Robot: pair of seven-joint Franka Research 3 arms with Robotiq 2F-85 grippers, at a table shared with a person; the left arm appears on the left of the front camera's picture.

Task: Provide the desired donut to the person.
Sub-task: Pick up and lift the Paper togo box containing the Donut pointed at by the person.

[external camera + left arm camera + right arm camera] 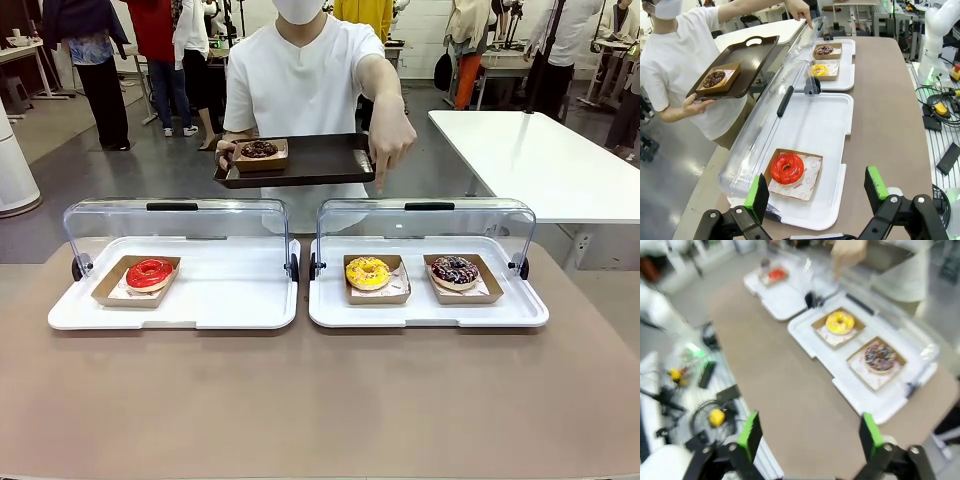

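The person (300, 70) in a white shirt stands at the far side, holding a dark tray (320, 160) that carries a chocolate donut (259, 149) in a box. Their other hand (390, 150) points down toward the yellow donut (367, 272) in the right white case (330, 310). Beside it lies a dark sprinkled donut (455, 270). A red donut (150, 273) sits in the left case (230, 300). My left gripper (815, 192) hangs open well away from the red donut (787, 168). My right gripper (807, 432) is open, high over the table near the yellow donut (839, 322).
Both cases have clear lids (175, 225) swung up at the back. Brown tabletop (320, 400) stretches in front of the cases. A white table (540, 160) stands at the back right. The other arm's base (935, 45) and cables lie beside the table.
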